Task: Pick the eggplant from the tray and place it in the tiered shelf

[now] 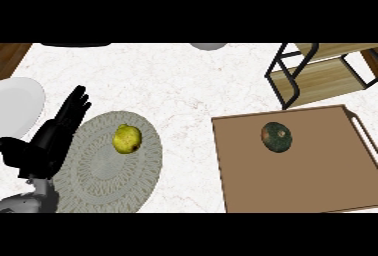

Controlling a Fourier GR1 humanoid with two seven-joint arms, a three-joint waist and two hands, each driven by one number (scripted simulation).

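Kitchen: marble counter (184,90), plate (16,107).

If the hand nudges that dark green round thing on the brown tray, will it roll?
The dark green rounded vegetable probably rolls easily, since it looks nearly round. The flat brown tray has a raised rim that would likely stop it. Its smooth-looking skin may be slippery.

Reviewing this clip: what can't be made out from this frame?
Head view only:
- Right hand: not in the frame.
- Tiered shelf: cut off by the top and right edges.
- White plate: cut by the left edge.
- Left hand: covers part of the round mat.
- Dark eggplant on the tray: underside hidden.
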